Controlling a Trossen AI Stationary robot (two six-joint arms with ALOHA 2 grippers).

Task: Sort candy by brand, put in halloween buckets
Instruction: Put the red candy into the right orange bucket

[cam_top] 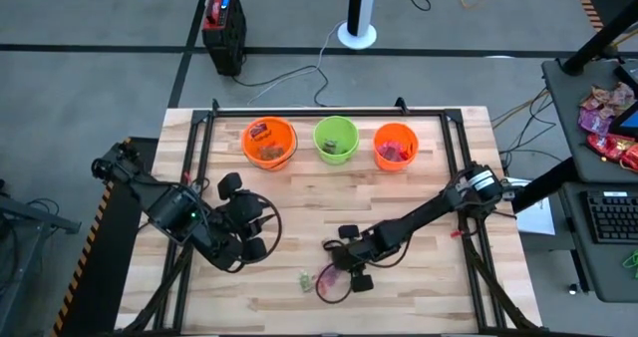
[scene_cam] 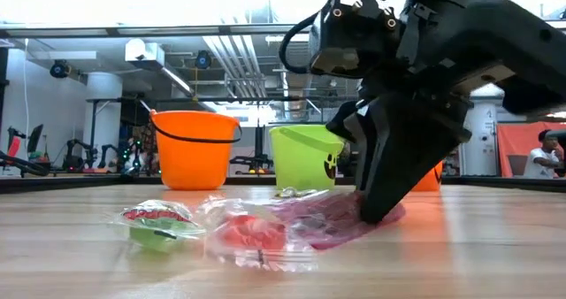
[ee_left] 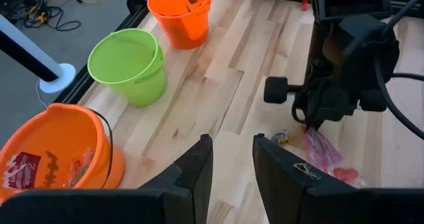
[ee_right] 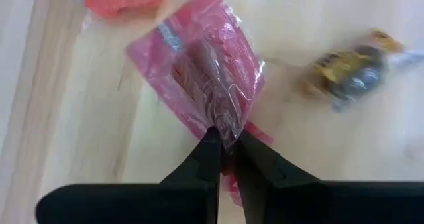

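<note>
Right gripper (ee_right: pixel 224 144): I see its fingers pinched together on the right end of the pink packet (ee_right: pixel 205 71), at the front of the wooden table (cam_top: pixel 419 192), the side farthest from the green bucket.
Pink packet: it lies flat on the table, nearer the table's front edge than any bucket; I judge the film thin, light, limp and slippery, so a hold on a corner will let it droop and perhaps slide out. A pinch deeper across the sealed end looks safer to me.
Red packet (scene_cam: pixel 252 237): touching the pink packet in the low view, clear wrapper around a red sweet; I expect it to be equally light and crinkly, best taken by a wrapper edge.
Green piece (scene_cam: pixel 155 226): just beside the red packet, small and rounded; I judge it firmer but easy to push away.
Yellow-and-brown piece (ee_right: pixel 351 68): near the pink packet, twisted wrapper ends that I could pinch.
Left gripper (ee_left: pixel 232 161): I see its fingers standing slightly apart, holding nothing, hovering to the left of the pink packet.
Green bucket (cam_top: pixel 335 140): at the table's far edge, middle of the row.
Left orange bucket (cam_top: pixel 269 143): just beside the green bucket, holding red packets.
Right orange bucket (cam_top: pixel 396 146): just beside the green bucket on its other side, holding pink packets; I judge this the packet's destination.
</note>
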